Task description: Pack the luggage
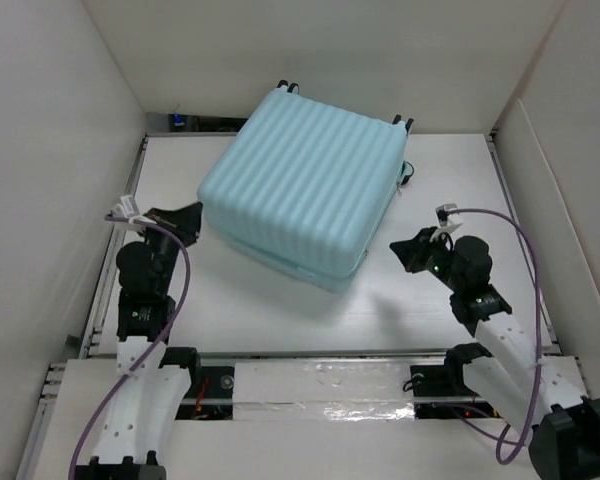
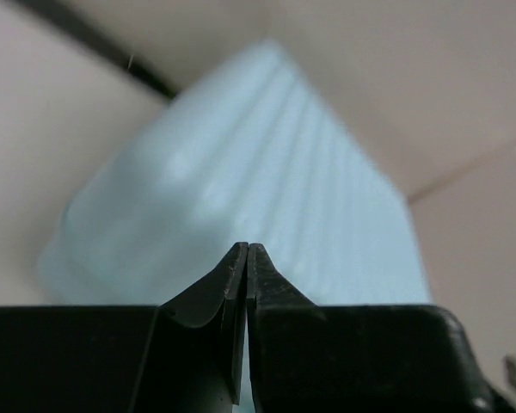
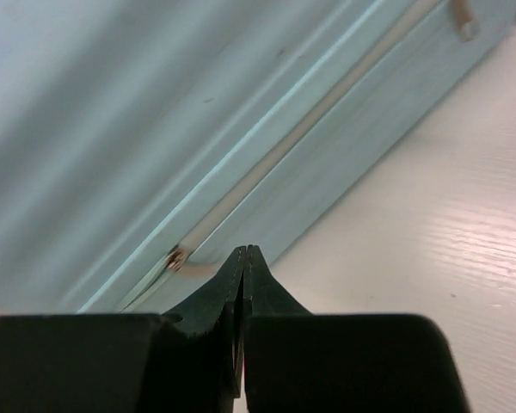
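The luggage (image 1: 305,185), a pale aqua ribbed hard-shell suitcase, lies flat and closed at the middle back of the white table, its wheels toward the rear wall. My left gripper (image 1: 192,219) sits just off its left corner, shut with nothing between the fingers; in the left wrist view the luggage (image 2: 241,189) fills the picture beyond the gripper (image 2: 247,248). My right gripper (image 1: 400,250) is near the suitcase's right front corner, also shut and empty. In the right wrist view the gripper (image 3: 247,251) points at the luggage's side seam (image 3: 267,163), close to a zipper pull (image 3: 177,258).
White walls enclose the table (image 1: 450,190) on the left, back and right. A second zipper pull (image 3: 463,21) hangs further along the seam. Bare tabletop (image 3: 430,215) stretches to the right of the suitcase. A taped strip (image 1: 320,390) runs between the arm bases.
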`<action>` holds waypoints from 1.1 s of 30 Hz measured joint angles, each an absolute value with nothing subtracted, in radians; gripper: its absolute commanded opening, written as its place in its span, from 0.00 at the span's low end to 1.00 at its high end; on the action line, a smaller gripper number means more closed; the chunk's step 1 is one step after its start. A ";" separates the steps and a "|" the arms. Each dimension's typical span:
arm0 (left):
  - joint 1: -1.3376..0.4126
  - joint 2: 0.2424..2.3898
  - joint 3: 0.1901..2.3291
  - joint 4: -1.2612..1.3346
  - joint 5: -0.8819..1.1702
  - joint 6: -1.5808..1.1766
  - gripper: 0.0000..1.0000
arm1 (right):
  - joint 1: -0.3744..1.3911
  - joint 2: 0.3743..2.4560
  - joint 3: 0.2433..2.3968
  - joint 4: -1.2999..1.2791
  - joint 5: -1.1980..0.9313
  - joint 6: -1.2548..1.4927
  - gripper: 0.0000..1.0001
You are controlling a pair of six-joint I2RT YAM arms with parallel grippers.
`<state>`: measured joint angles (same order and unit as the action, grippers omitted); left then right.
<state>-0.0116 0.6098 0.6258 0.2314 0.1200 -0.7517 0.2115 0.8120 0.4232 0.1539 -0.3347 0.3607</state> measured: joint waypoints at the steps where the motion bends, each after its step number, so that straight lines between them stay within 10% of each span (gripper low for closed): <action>1: -0.011 0.590 0.563 0.223 0.151 -0.746 0.00 | 0.240 0.771 0.400 0.152 -0.336 0.358 0.00; 10: -0.033 0.490 0.238 0.036 0.353 -0.746 0.00 | 0.427 0.738 0.293 0.191 -0.259 0.336 0.25; 16: -0.369 0.592 0.179 0.108 0.211 -0.780 0.00 | 0.491 0.872 0.280 0.257 -0.202 0.301 0.29; 23: -0.802 0.723 0.217 0.158 -0.153 -0.848 0.57 | 0.538 0.898 0.281 0.289 -0.146 0.264 0.35; 33: -0.715 0.895 0.225 0.337 -0.258 -0.881 0.55 | 0.545 0.938 0.289 0.340 -0.091 0.226 0.36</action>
